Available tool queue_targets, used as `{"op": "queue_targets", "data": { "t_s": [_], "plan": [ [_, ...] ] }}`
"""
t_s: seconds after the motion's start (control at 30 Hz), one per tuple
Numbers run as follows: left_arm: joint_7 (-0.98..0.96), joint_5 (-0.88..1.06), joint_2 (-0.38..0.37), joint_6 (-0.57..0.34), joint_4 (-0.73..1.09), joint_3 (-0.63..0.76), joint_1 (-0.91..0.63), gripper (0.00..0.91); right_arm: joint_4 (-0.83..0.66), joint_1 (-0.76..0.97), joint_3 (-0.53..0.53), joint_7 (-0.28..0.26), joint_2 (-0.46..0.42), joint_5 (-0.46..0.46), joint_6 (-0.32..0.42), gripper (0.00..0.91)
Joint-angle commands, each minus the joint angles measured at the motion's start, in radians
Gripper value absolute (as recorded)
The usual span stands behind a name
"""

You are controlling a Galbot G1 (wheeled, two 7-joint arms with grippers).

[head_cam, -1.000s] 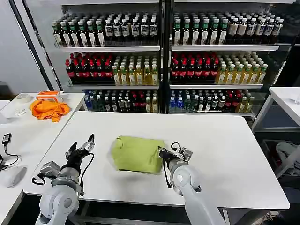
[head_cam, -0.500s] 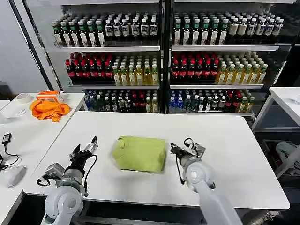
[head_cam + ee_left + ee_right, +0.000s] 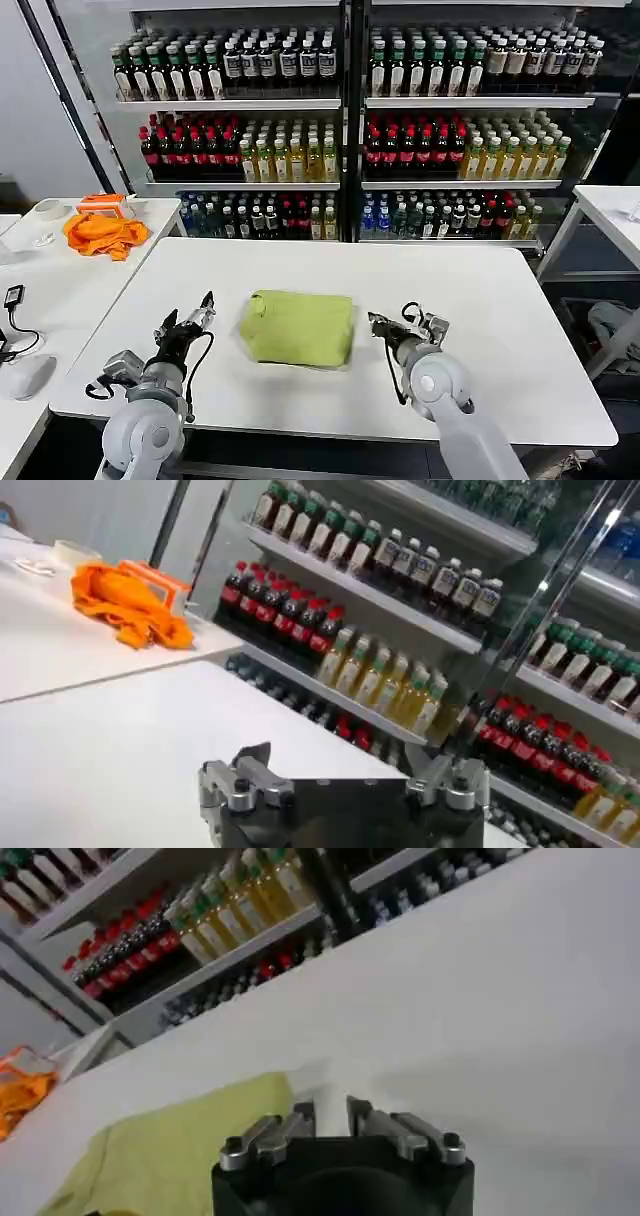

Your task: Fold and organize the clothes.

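Note:
The clothes are one light yellow-green T-shirt [image 3: 298,327], folded into a compact rectangle in the middle of the white table [image 3: 480,290]. My left gripper [image 3: 189,312] hovers just left of it, open wide, with nothing between its fingers [image 3: 252,761]. My right gripper [image 3: 382,325] sits just off the shirt's right edge, apart from the cloth. In the right wrist view the right gripper [image 3: 330,1110] shows a narrow gap with bare table in it, and the shirt [image 3: 170,1148] lies off to one side.
A bright orange cloth [image 3: 103,232] lies on a second white table at the left, with a tape roll [image 3: 46,209] and a cable beside it. Shelves of bottles [image 3: 340,130] stand behind. Another table corner [image 3: 610,205] is at the far right.
My right gripper has drawn back to the right, away from the shirt's right edge. My left gripper has crept slightly right and lower. The shirt lies flatter.

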Motion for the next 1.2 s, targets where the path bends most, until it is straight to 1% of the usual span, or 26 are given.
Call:
{"op": "queue_targets", "data": {
  "t_s": [0.03, 0.4, 0.43, 0.47, 0.5, 0.53, 0.57, 1.0, 1.2],
  "plan": [
    [0.002, 0.006, -0.002, -0.004, -0.015, -0.013, 0.032, 0.907, -0.025, -0.012, -0.025, -0.009, 0.088, -0.015, 0.000, 0.907],
    [0.005, 0.006, 0.002, -0.011, -0.016, -0.015, 0.049, 0.907, -0.089, -0.004, -0.042, -0.018, 0.169, -0.061, 0.017, 0.907],
    [0.005, 0.007, 0.002, -0.010, -0.013, -0.014, 0.049, 0.907, -0.091, -0.005, -0.045, -0.019, 0.173, -0.064, 0.023, 0.836],
    [0.005, 0.007, 0.002, -0.011, -0.013, -0.013, 0.049, 0.907, -0.091, -0.005, -0.045, -0.020, 0.174, -0.065, 0.025, 0.675],
    [0.005, 0.007, 0.003, -0.011, -0.012, -0.012, 0.048, 0.907, -0.092, -0.005, -0.048, -0.019, 0.178, -0.065, 0.030, 0.202],
    [0.005, 0.007, 0.003, -0.011, -0.012, -0.010, 0.046, 0.907, -0.094, -0.005, -0.050, -0.019, 0.180, -0.065, 0.035, 0.111],
    [0.005, 0.007, 0.003, -0.011, -0.011, -0.009, 0.045, 0.907, -0.096, -0.005, -0.052, -0.020, 0.181, -0.066, 0.039, 0.000],
    [0.005, 0.007, 0.003, -0.008, 0.010, 0.006, 0.019, 0.907, -0.104, 0.011, -0.046, -0.022, 0.176, -0.063, 0.055, 0.000],
    [0.007, 0.006, 0.000, -0.008, 0.022, 0.009, 0.013, 0.907, -0.104, 0.017, -0.028, -0.033, 0.164, -0.061, 0.052, 0.000]
  ]
}}
